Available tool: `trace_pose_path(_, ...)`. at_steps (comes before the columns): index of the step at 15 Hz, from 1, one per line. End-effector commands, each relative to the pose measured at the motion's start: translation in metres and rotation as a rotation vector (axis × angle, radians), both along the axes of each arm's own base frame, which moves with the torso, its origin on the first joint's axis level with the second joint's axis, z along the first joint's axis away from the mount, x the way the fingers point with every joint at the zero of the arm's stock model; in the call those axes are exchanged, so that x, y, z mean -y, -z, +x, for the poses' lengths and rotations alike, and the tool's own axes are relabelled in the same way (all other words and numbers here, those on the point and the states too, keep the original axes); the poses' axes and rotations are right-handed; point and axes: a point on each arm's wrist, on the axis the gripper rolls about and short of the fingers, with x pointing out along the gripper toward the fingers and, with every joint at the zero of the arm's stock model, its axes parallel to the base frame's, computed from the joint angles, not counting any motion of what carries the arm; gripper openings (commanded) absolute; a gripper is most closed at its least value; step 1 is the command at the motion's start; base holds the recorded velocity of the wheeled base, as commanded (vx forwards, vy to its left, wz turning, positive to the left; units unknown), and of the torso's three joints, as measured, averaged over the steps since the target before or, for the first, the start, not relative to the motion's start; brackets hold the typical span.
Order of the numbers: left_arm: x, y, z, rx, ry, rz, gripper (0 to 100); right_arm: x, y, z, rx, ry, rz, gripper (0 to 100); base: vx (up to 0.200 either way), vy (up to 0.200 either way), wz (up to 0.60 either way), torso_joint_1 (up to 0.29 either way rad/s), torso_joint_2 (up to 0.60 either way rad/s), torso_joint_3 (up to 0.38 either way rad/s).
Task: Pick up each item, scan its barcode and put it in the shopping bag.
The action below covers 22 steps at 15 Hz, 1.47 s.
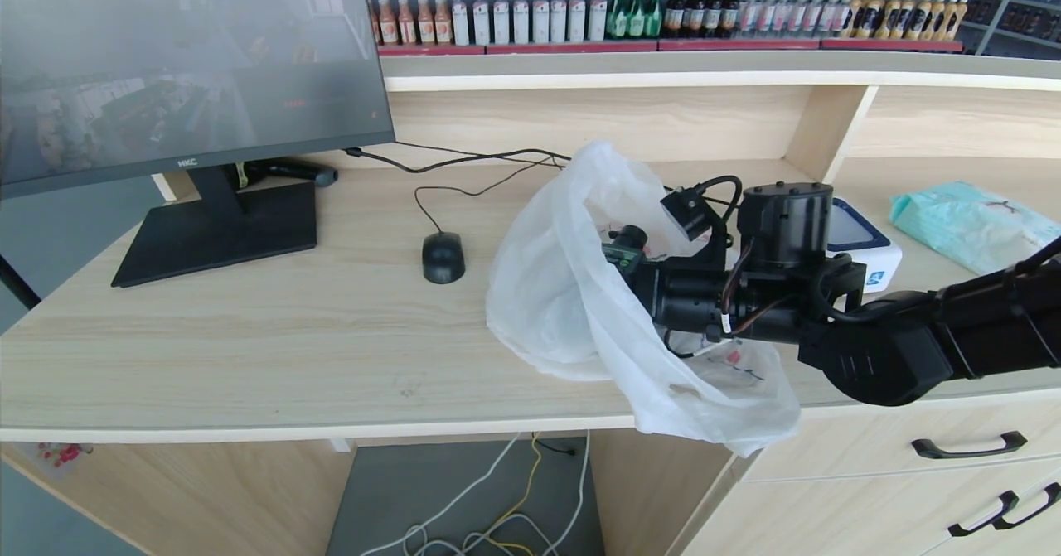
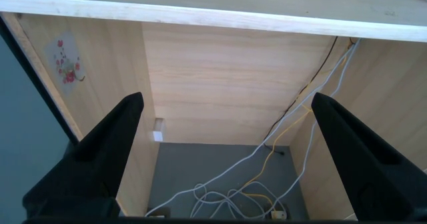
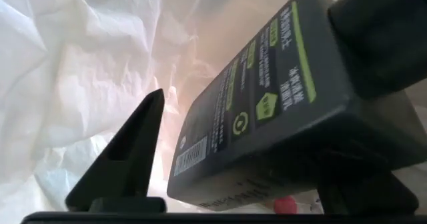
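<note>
A white translucent shopping bag (image 1: 572,291) lies on the wooden counter (image 1: 249,332), its mouth facing right. My right arm reaches into that mouth, and my right gripper (image 1: 620,256) is inside the bag. In the right wrist view the right gripper (image 3: 247,64) is open, with a dark capped bottle with green labels and a barcode (image 3: 267,117) between its fingers. The bottle leans against one finger, and a gap shows beside the other finger (image 3: 127,157). My left gripper (image 2: 223,111) hangs open below the counter edge, holding nothing.
A teal soft pack (image 1: 974,224) lies at the counter's right end. A white and blue device (image 1: 862,249) sits behind my right arm. A mouse (image 1: 443,258), a monitor (image 1: 182,67) and cables take up the left. Loose cables (image 2: 253,177) lie under the counter.
</note>
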Motion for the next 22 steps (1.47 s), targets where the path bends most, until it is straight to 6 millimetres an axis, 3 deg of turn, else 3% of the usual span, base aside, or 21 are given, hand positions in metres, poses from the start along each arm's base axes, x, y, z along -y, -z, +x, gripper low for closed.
trace_pose_path(1,0.000,0.000,0.000,0.000,0.001,0.000,100,0.002,0.001,0.001,-0.002,0.007,0.001,100,0.000,0.000,0.00,0.000,0.00,0.000)
trace_pose_path(12,0.000,0.000,0.000,0.000,0.001,0.000,100,0.026,-0.017,0.004,0.033,0.099,0.025,100,0.000,0.000,0.00,0.000,0.00,0.000)
trace_pose_path(22,0.000,0.000,0.000,0.000,0.001,0.000,100,0.044,-0.061,-0.017,0.332,0.184,0.019,100,0.000,0.000,0.00,0.000,0.00,0.000)
